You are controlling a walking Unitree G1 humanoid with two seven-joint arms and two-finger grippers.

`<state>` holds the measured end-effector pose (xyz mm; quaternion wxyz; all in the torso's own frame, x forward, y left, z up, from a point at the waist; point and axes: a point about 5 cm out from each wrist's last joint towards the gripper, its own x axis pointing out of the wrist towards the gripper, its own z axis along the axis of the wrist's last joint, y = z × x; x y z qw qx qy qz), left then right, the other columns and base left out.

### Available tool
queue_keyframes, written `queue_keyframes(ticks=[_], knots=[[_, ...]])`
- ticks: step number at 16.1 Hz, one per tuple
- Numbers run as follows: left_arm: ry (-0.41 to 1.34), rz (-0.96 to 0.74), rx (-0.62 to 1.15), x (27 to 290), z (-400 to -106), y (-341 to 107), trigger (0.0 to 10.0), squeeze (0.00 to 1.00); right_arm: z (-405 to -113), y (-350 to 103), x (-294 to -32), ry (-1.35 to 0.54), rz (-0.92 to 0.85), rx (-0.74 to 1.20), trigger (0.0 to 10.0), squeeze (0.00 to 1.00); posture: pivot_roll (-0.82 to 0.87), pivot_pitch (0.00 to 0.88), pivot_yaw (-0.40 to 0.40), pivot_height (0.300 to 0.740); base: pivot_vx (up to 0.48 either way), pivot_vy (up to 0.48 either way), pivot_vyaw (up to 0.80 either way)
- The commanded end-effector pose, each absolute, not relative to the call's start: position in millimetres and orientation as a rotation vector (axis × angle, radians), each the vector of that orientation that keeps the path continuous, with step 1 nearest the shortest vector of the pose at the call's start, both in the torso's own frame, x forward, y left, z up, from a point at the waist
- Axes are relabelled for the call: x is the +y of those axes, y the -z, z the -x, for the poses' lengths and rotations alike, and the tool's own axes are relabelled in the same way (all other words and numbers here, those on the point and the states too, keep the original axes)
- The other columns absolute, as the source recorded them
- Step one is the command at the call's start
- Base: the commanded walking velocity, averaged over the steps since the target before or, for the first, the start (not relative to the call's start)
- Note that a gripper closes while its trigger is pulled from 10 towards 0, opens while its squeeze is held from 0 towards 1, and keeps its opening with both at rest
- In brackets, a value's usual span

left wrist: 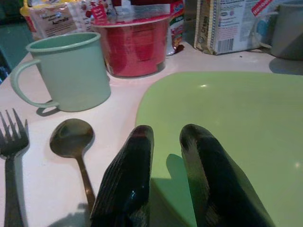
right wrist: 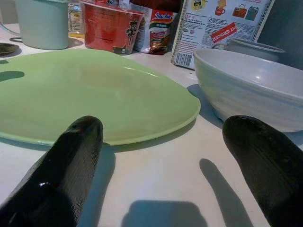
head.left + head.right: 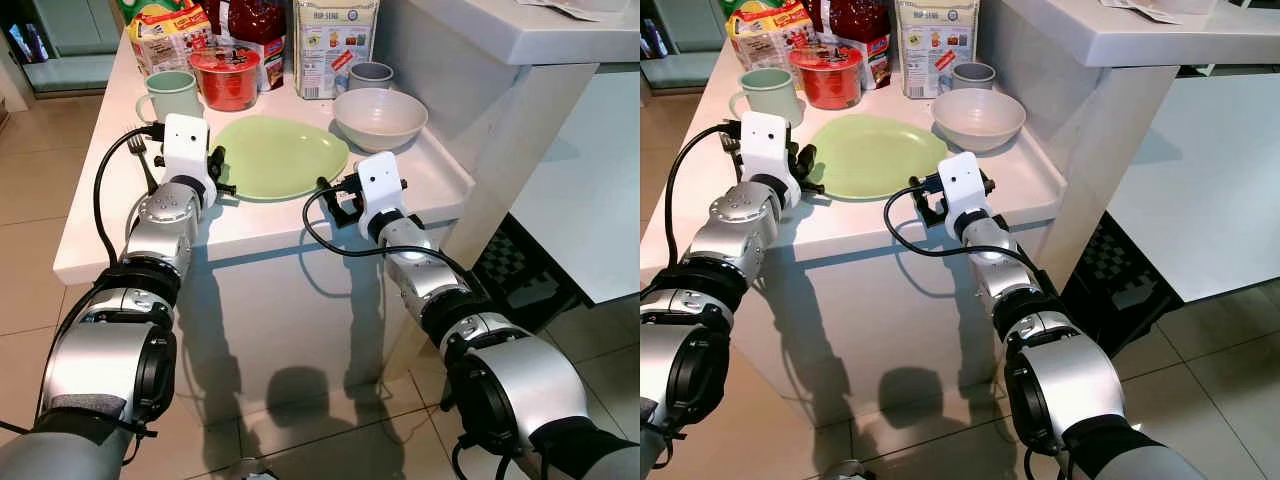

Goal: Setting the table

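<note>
The left gripper (image 1: 163,175) is held over the near-left rim of the green plate (image 3: 275,155), its fingers nearly closed with nothing between them — the spoon (image 1: 73,142) and fork (image 1: 12,142) lie just beside it on the white table (image 3: 250,225). The right gripper (image 2: 165,165) is spread wide, empty, near the plate's right edge and the white bowl (image 3: 380,117). The cutlery is probably wanted next; a low, flat approach along the handle is advised — thin metal slips easily.
</note>
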<state>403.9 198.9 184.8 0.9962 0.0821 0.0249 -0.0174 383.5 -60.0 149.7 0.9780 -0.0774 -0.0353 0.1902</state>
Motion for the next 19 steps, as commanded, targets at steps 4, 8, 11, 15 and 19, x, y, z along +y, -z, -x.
queue_keyframes(ticks=[4, 8, 11, 15, 19], knots=[[0.048, -0.183, 0.054, 198.4, -403.9, -184.8, 10.0, 0.00, -385.6, -153.7, -62.0, -0.372, 0.158, -0.079, 10.0, 0.00, 0.12, 0.000, -0.009, 0.740, 0.000, 0.000, 0.00], [0.045, -0.188, 0.044, 199.6, -404.1, -186.9, 10.0, 0.00, -385.2, -152.5, -62.5, -0.370, 0.157, -0.076, 10.0, 0.00, 0.12, 0.000, -0.009, 0.740, 0.000, 0.000, 0.00], [0.042, -0.190, 0.050, 199.1, -403.6, -184.7, 10.0, 0.00, -385.1, -152.0, -62.9, -0.370, 0.160, -0.075, 10.0, 0.00, 0.12, 0.000, -0.009, 0.740, 0.104, 0.000, 0.00], [0.041, -0.205, 0.042, 198.6, -403.4, -184.9, 10.0, 0.00, -384.7, -151.0, -63.0, -0.371, 0.162, -0.072, 10.0, 0.00, 0.12, 0.000, -0.012, 0.740, 0.480, 0.000, 0.00], [0.038, -0.205, 0.041, 198.2, -403.4, -184.8, 10.0, 0.00, -384.6, -150.3, -63.2, -0.371, 0.163, -0.070, 10.0, 0.00, 0.12, 0.000, -0.012, 0.740, 0.474, 0.000, 0.00]])
